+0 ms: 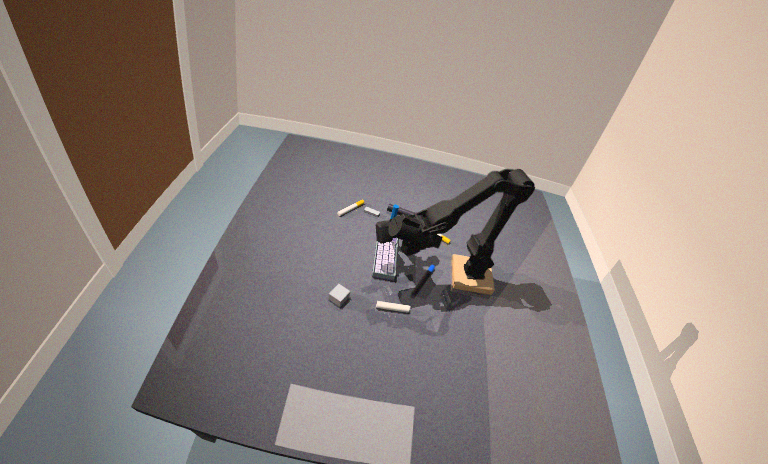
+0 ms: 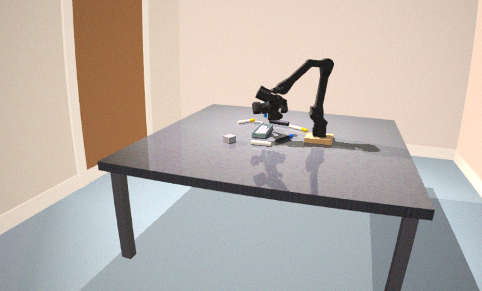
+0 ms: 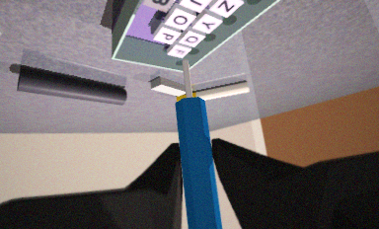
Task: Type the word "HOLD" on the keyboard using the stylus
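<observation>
The hand point(image 3: 196, 155) is closed on the blue stylus point(image 3: 196, 155), its dark fingers pressing either side of the shaft. The stylus's thin pale tip point(image 3: 186, 76) points at the near edge of the keyboard point(image 3: 197, 22), just beside its outermost key row. The keyboard lies on the surface point(image 2: 199, 157), near a grey cube point(image 2: 229, 138).
</observation>
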Controlling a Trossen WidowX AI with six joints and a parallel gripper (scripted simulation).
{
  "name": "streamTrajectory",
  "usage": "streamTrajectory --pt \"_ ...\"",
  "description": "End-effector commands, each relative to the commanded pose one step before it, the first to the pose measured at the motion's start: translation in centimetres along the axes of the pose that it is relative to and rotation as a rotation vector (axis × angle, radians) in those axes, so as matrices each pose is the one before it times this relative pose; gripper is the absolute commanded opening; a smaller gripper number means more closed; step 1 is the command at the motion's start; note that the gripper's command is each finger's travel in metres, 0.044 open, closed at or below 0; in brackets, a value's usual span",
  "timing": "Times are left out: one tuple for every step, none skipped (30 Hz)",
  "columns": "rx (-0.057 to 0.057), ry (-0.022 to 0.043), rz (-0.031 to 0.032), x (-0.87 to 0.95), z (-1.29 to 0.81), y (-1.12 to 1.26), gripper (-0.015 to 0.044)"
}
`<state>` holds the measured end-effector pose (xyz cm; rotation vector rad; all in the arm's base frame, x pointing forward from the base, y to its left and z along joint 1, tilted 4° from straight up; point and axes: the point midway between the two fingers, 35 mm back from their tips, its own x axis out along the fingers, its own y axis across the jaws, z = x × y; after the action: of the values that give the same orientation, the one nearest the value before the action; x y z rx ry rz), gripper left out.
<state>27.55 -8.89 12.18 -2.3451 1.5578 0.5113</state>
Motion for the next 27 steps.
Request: streamTrajectory --pt "0.0005 0.00046 -0.00024 0.013 0.018 0.010 0.0064" --pt "0.0000 0.00000 0.00000 0.000 0.000 0.000 0.0058" --pt "0.0000 0.00000 0.00000 0.000 0.000 0.000 0.0051" --pt "0.0000 0.00000 0.00000 0.000 0.000 0.000 0.0044" --pt "0.0002 -0.00108 -0.00010 -0.043 0.037 -0.053 0.0018" --pt "0.0003 -0.00215 -0.00017 -0.089 0.076 -0.106 0.0000" --pt "0.0004 -0.00304 -0.00021 -0.130 0.110 -0.153 0.0000" --pt "0.0005 -0.00383 -0.00020 -0.174 0.144 -0.198 0.0000" --pt "0.0006 -0.00450 -0.00014 -0.221 0.179 -0.242 0.0000" --pt "0.0006 -0.00489 -0.00002 -0.265 0.209 -0.277 0.0000" --pt "0.0006 -0.00475 0.00014 -0.289 0.222 -0.288 0.0000" --pt "0.0005 -0.00430 0.00028 -0.298 0.223 -0.283 0.0000" --pt "0.0004 -0.00379 0.00040 -0.305 0.221 -0.275 0.0000" --pt "0.0004 -0.00328 0.00050 -0.312 0.218 -0.267 0.0000" --pt "0.0003 -0.00277 0.00058 -0.318 0.216 -0.259 0.0000" --pt "0.0003 -0.00225 0.00064 -0.325 0.213 -0.251 0.0000" --pt "0.0002 -0.00173 0.00067 -0.331 0.210 -0.244 0.0000" --pt "0.0002 -0.00122 0.00068 -0.338 0.206 -0.237 0.0000" --pt "0.0001 -0.00070 0.00067 -0.345 0.203 -0.230 0.0000" --pt "0.0001 -0.00018 0.00064 -0.351 0.199 -0.223 0.0000" --pt "0.0001 0.00033 0.00059 -0.358 0.195 -0.217 0.0000" --pt "0.0001 0.00084 0.00051 -0.364 0.190 -0.210 0.0000" --pt "0.0001 0.00134 0.00041 -0.370 0.186 -0.205 0.0000" --pt "0.0001 0.00184 0.00030 -0.377 0.181 -0.199 0.0000" --pt "0.0001 0.00234 0.00016 -0.383 0.176 -0.194 0.0000" --pt "0.0001 0.00283 0.00000 -0.390 0.171 -0.188 0.0000" --pt "0.0002 0.00330 -0.00018 -0.396 0.166 -0.184 0.0000"
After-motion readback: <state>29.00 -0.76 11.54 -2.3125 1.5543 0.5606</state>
